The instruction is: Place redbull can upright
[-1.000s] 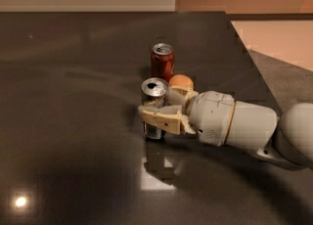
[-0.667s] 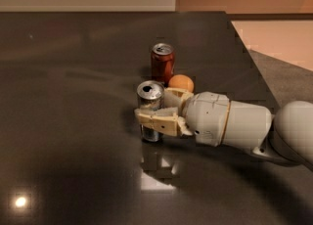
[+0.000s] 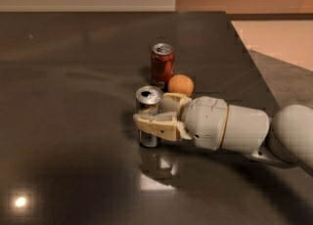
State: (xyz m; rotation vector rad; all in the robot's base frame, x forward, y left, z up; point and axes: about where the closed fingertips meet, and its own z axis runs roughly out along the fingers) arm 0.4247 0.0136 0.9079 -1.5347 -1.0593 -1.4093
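Observation:
The redbull can [image 3: 147, 102] is a slim silver can with a shiny top. It stands upright on the dark table [image 3: 68, 101], its base at or just above the surface. My gripper [image 3: 149, 110] reaches in from the right and is opening around the can. One beige finger [image 3: 157, 125] crosses the can's near side and the other finger [image 3: 173, 101] sits behind it. The near finger hides the can's lower side.
A wider red-brown soda can [image 3: 162, 64] stands upright just behind, with an orange [image 3: 180, 85] next to it, close to the far finger. The table's right edge [image 3: 252, 57] runs diagonally, with floor beyond. A light glare [image 3: 20, 201] marks the near left.
My gripper, with the redbull can in it, has shifted slightly left and lower toward the table. The soda can and orange have not moved.

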